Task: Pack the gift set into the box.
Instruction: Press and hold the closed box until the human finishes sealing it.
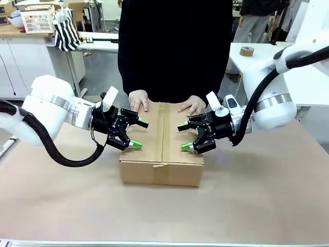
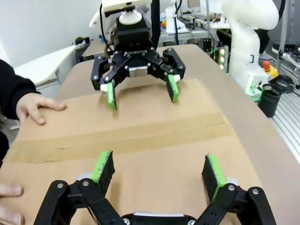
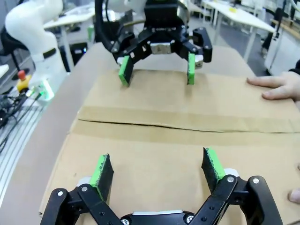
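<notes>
The box [image 1: 162,154] stands closed in the middle of the table, its top flaps down and meeting at a centre seam. My left gripper [image 1: 139,134] hovers open just over the box's left flap. My right gripper [image 1: 184,137] hovers open over the right flap, facing the left one. In the left wrist view my left gripper [image 2: 158,166] is spread above the box [image 2: 140,126], with the right gripper [image 2: 140,91] opposite. The right wrist view mirrors this: right gripper [image 3: 157,166], box [image 3: 178,103], left gripper [image 3: 157,72]. The gift set is out of view.
A person stands at the far side with both hands [image 1: 139,99] [image 1: 193,105] resting flat on the box's far edge. The table [image 1: 257,195] is covered in brown paper. A tape roll [image 1: 247,51] lies on a white table behind.
</notes>
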Controlling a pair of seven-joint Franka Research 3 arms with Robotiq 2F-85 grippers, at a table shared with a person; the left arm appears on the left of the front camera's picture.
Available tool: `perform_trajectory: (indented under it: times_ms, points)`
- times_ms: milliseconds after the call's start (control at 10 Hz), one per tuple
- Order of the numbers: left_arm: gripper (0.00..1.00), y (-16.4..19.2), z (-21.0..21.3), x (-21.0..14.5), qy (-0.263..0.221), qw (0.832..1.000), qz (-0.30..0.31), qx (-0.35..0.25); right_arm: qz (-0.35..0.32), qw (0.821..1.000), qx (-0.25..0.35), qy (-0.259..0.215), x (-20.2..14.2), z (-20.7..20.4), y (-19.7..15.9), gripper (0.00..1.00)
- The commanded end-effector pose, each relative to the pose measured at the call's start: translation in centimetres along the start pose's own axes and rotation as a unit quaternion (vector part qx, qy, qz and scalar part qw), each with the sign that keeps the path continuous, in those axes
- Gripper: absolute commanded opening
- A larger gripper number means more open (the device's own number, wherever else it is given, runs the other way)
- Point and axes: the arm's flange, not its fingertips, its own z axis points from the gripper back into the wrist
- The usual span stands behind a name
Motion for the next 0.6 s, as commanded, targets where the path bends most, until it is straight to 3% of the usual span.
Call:
perform_trajectory:
  times_ms: [0,500]
  points:
    - [1.00,0.6,-0.1,-1.6,-0.008,1.000,-0.005,0.021,-0.002,1.000,-0.023,-0.012,-0.3,0.4,-0.6,1.00]
    - [1.00,1.0,-0.1,-3.5,-0.040,0.995,0.089,0.009,-0.034,0.999,-0.026,-0.006,-1.9,0.5,-1.3,1.00]
